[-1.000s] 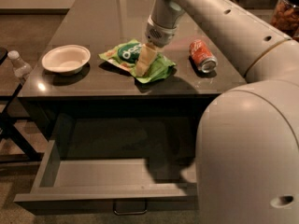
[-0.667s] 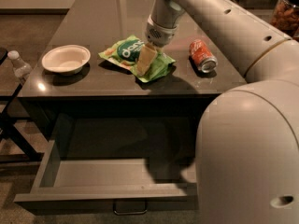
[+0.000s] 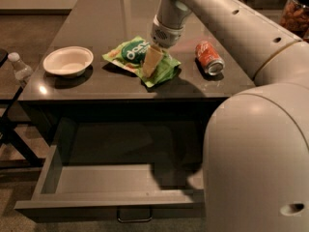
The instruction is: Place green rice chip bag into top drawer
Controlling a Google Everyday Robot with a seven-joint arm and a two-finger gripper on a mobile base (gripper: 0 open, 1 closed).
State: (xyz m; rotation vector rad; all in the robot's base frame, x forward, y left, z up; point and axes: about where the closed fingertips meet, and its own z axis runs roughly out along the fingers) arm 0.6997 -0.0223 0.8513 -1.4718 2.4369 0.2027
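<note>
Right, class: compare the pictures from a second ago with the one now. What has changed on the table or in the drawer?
Nothing visibly changed. The hand stays down on the green rice chip bag on the tabletop. The top drawer stays pulled open with no bag inside, and the red can and the white bowl keep their places.

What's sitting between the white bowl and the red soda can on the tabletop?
The green rice chip bag lies there, with the claw down on it, as the camera view shows.
</note>
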